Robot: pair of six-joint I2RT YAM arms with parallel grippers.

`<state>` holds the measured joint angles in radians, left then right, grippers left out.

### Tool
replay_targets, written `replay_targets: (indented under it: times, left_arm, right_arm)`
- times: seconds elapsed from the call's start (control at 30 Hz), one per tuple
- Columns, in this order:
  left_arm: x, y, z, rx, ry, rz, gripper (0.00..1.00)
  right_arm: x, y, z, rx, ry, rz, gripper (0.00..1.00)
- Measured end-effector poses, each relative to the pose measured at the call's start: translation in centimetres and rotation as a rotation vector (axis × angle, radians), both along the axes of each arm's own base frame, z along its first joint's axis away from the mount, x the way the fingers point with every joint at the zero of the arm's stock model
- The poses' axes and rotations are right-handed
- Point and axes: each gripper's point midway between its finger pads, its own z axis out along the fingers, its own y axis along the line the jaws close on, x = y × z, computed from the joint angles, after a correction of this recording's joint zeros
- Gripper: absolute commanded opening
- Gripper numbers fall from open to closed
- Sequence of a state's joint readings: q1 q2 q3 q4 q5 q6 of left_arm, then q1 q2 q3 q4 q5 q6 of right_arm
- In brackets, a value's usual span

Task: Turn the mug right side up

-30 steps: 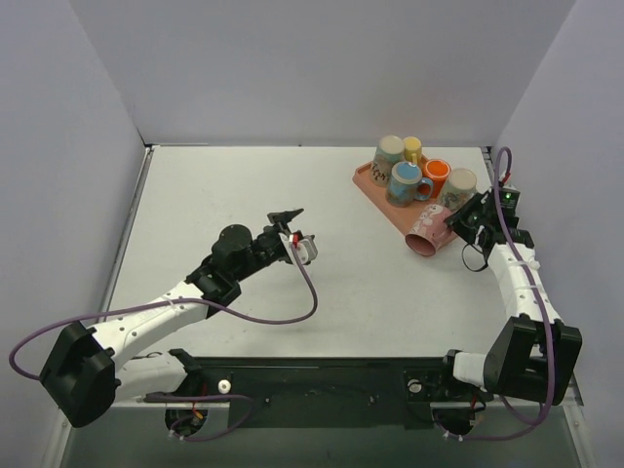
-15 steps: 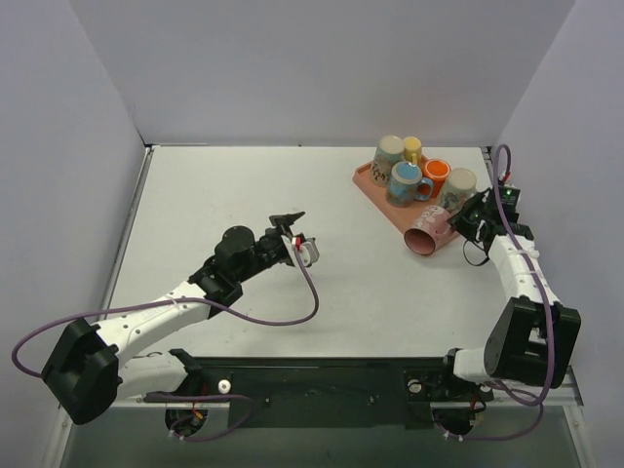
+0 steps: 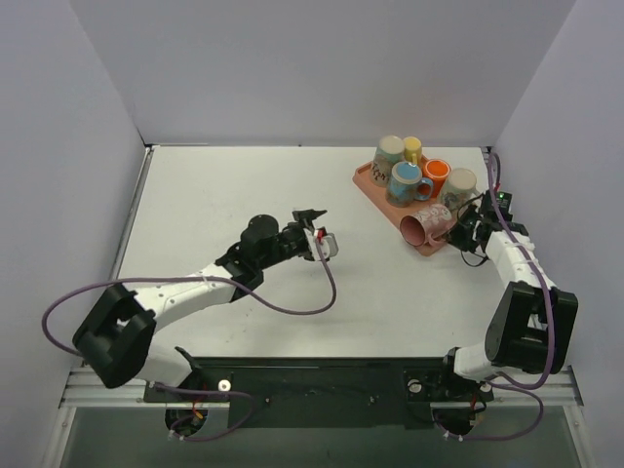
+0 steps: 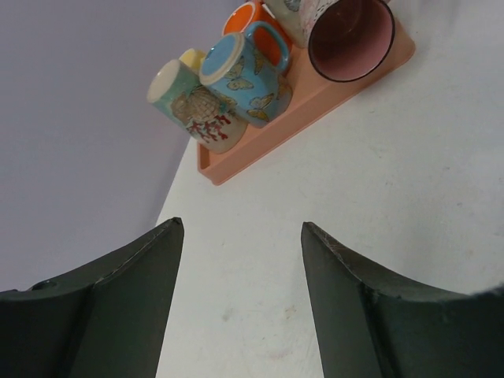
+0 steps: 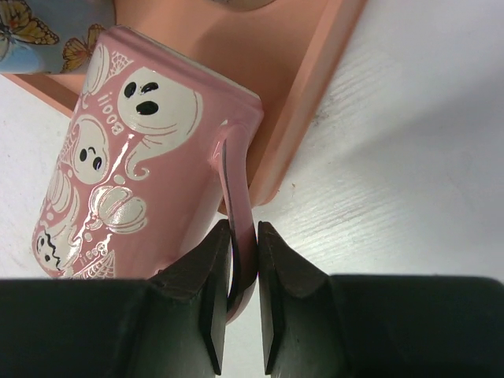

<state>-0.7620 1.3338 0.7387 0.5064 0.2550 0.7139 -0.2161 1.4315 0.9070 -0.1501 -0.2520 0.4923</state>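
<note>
The pink mug [image 3: 425, 229] with white ghost prints lies tipped on its side by the tray's near corner, its mouth facing left. My right gripper [image 3: 459, 226] is shut on its thin handle [image 5: 239, 209]. In the right wrist view the two fingertips [image 5: 214, 250] pinch the handle and the mug body [image 5: 134, 173] fills the left. My left gripper [image 3: 322, 240] hovers open over mid-table, left of the mug. In the left wrist view the gripper [image 4: 240, 228] holds nothing, and the mug's dark mouth [image 4: 350, 35] faces it.
A peach tray [image 3: 366, 177] at the back right holds a blue butterfly mug [image 3: 406, 182], an orange mug [image 3: 436, 175], a cream mug [image 3: 459, 185], a teal-and-white mug [image 3: 389, 154] and a small yellow one [image 3: 412, 148]. Grey walls enclose three sides.
My right gripper has moved down, still holding the mug by its handle. The left arm has reached further right across the table, its gripper still open.
</note>
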Motion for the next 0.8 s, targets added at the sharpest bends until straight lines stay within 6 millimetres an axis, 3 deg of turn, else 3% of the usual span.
replay_targets:
  times: [0.1, 0.37, 0.63, 0.8]
  left_arm:
    - [1.1, -3.4, -0.9, 0.003, 0.050, -0.051, 0.72]
    - [5.3, -13.1, -0.3, -0.032, 0.042, -0.195, 0.71]
    - [6.4, -20.7, -3.9, -0.011, 0.023, -0.315, 0.70]
    - [7.3, -24.1, -4.6, -0.035, 0.024, -0.336, 0.68]
  right_arm:
    - [-0.2, 0.1, -0.2, 0.003, 0.008, 0.005, 0.00]
    - [-0.3, 0.5, -0.6, 0.014, 0.017, 0.039, 0.00]
    - [-0.7, 0.3, -0.9, -0.002, 0.030, 0.061, 0.00]
    - [-0.9, 0.2, -1.1, -0.011, 0.041, 0.075, 0.00]
